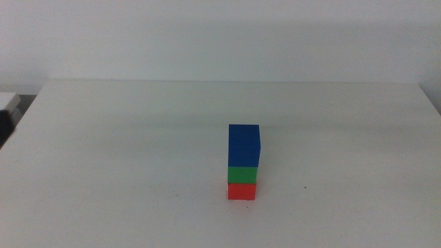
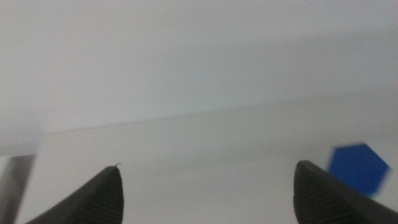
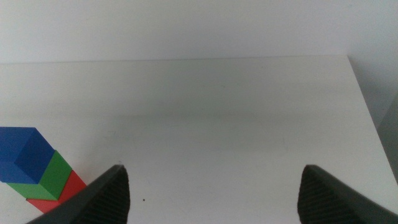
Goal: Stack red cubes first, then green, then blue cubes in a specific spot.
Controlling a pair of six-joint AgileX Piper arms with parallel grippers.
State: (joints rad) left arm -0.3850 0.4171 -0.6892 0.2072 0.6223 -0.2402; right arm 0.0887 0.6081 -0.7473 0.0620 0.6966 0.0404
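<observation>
A stack of three cubes stands near the middle of the white table: the red cube [image 1: 242,191] at the bottom, the green cube [image 1: 242,175] on it, the blue cube [image 1: 244,145] on top. Only a dark bit of my left arm shows at the left edge of the middle view. In the left wrist view my left gripper [image 2: 208,186] stands open with nothing between its jaws, and the blue cube [image 2: 357,168] shows beside one jaw. My right gripper [image 3: 211,186] is open and empty too, with the stack off to one side: blue cube [image 3: 25,155], green cube [image 3: 55,175], red cube [image 3: 65,194].
The white table [image 1: 124,158] runs back to a pale wall. A dark and white object [image 1: 8,110] sits past the table's left edge.
</observation>
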